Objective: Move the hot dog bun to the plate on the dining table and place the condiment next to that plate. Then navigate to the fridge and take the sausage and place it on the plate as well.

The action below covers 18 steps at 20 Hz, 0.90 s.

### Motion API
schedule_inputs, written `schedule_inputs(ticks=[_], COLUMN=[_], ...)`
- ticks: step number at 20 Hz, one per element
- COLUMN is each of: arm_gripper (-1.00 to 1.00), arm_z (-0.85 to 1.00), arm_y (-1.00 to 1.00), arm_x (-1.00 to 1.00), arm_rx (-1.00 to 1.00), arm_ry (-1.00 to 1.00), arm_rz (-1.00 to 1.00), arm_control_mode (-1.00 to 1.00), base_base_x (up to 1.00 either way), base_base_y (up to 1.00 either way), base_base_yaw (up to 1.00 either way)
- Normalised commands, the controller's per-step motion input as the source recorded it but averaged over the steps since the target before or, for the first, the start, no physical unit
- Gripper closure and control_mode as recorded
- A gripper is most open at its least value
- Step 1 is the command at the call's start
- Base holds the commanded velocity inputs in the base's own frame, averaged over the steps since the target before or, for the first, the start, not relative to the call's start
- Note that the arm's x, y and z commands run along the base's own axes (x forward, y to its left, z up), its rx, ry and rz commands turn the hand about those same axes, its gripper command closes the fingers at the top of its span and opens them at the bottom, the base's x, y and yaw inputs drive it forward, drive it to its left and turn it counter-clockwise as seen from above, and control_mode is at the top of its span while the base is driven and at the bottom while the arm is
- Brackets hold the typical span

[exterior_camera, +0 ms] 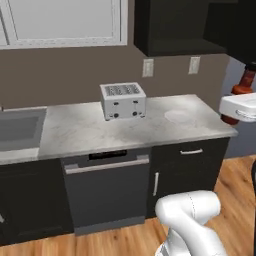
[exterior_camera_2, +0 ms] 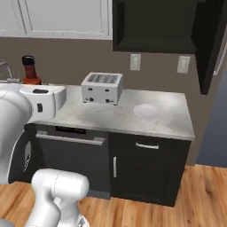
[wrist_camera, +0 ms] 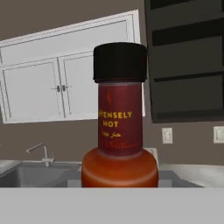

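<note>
The condiment (wrist_camera: 119, 118) stands upright in the centre of the hand view, close to the camera: a dark red bottle with a black cap, a narrow neck whose label reads "hot" in yellow letters, and an orange-red swelling body below. The left base view shows its neck, shoulder and bottom end at the far right edge, raised above the counter level, behind a white part of the arm. In the right base view the condiment (exterior_camera_2: 30, 71) pokes up at the upper left, again just over the white arm.

The finger tips are hidden in every view, so I cannot tell from the pictures whether the claw is clamped on the bottle or merely close to it.

Both base views show what the hand view does not: a marble counter (exterior_camera: 90, 131) with a white toaster (exterior_camera: 122, 100) on it and a white plate (exterior_camera: 178, 116) to the toaster's right, above dark cabinets and a dishwasher (exterior_camera: 107, 187). The hand view shows a faucet (wrist_camera: 40, 152) at lower left and white cabinet doors (wrist_camera: 48, 89) behind the bottle.
</note>
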Motion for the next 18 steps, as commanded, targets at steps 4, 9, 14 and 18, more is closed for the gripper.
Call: schedule_inputs(ticks=[4,9,14,18], arm_gripper=[1.00,1.00,1.00,1.00], arm_z=[0.00,0.00,0.00,0.00], arm_y=[0.00,0.00,0.00,0.00], arm_x=[0.00,0.00,0.00,0.00], arm_rx=[0.00,0.00,0.00,0.00], arm_ry=[0.00,0.00,0.00,0.00], arm_rz=[0.00,0.00,0.00,0.00], arm_control_mode=[1.00,1.00,1.00,1.00], base_base_x=[-0.67,-0.51,-0.45,-0.25], base_base_y=[0.45,0.21,0.04,0.00], base_base_yaw=[-0.58,-0.75,-0.85,-0.88])
